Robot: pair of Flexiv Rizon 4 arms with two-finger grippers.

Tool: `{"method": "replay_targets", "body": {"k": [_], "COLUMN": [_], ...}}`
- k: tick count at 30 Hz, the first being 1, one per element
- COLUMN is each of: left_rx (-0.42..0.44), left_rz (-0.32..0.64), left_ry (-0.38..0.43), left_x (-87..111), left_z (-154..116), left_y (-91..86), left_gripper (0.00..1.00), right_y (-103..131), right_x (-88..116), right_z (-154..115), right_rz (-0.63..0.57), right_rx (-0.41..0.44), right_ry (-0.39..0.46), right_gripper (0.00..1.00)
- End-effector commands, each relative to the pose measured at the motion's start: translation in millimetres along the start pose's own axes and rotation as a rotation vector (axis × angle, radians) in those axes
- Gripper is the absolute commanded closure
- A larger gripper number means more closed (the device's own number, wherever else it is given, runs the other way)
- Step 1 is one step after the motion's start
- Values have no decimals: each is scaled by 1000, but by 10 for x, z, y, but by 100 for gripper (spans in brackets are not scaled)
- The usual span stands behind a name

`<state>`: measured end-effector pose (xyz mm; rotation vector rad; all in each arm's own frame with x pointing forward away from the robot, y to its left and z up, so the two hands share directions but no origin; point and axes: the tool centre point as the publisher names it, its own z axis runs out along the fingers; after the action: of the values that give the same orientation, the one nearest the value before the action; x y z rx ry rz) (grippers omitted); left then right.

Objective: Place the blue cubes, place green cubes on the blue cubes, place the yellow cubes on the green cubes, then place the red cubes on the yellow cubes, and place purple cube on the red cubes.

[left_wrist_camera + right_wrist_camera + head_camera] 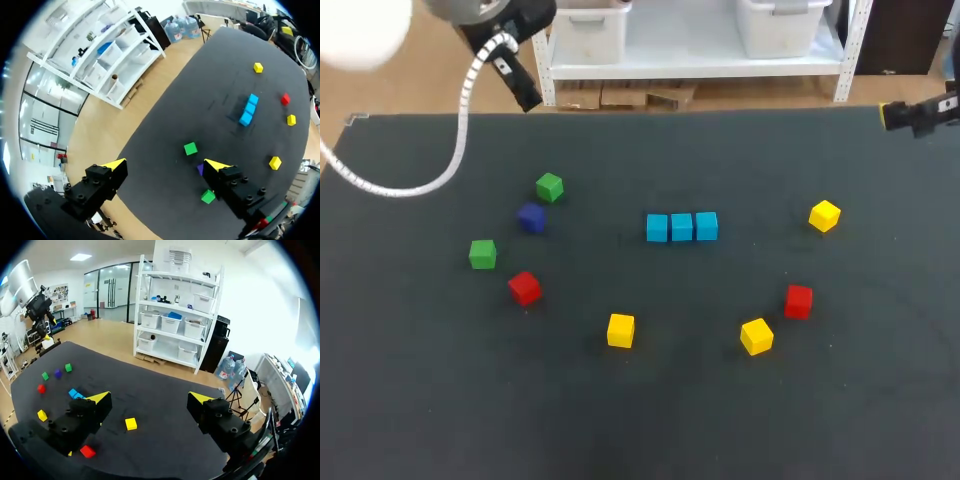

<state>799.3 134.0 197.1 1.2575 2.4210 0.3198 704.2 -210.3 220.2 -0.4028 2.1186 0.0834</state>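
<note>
Head view: three blue cubes [681, 227] side by side, touching.

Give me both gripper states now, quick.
Left gripper: open, holding nothing.
Right gripper: open, holding nothing.

Blue cubes [681, 227] in touching row; green cubes [549, 187], yellow cubes [620, 330], red cubes [525, 288], purple cube [531, 217] scattered.

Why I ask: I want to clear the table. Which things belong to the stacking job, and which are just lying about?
Belong to the job:
blue cubes
green cubes
yellow cubes
red cubes
purple cube

Not the job's own:
black table
white coiled cable hanging over it
</note>
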Motion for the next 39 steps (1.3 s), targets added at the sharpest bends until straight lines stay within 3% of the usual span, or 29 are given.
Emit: {"method": "replay_targets", "body": {"k": [1, 9, 18, 26, 39], "left_rx": [26, 68, 113, 150, 145], "left_rz": [23, 42, -4, -73, -126], "left_ry": [46, 71, 98, 130, 167], "left_x": [-138, -360, -399, -294, -53], "left_z": [122, 445, 805, 1011, 1110], "left_y": [27, 57, 55, -97, -456], "left_gripper": [0, 0, 0, 0, 0], "right_y": [-9, -9, -9, -9, -9], "right_x": [26, 26, 26, 26, 26], "right_z": [34, 34, 34, 34, 34], "right_rz": [0, 0, 0, 0, 0], "right_rx": [-6, -6, -6, -6, -6], "right_ry": [-56, -56, -56, -56, -56], "right_gripper": [0, 0, 0, 0, 0]}}
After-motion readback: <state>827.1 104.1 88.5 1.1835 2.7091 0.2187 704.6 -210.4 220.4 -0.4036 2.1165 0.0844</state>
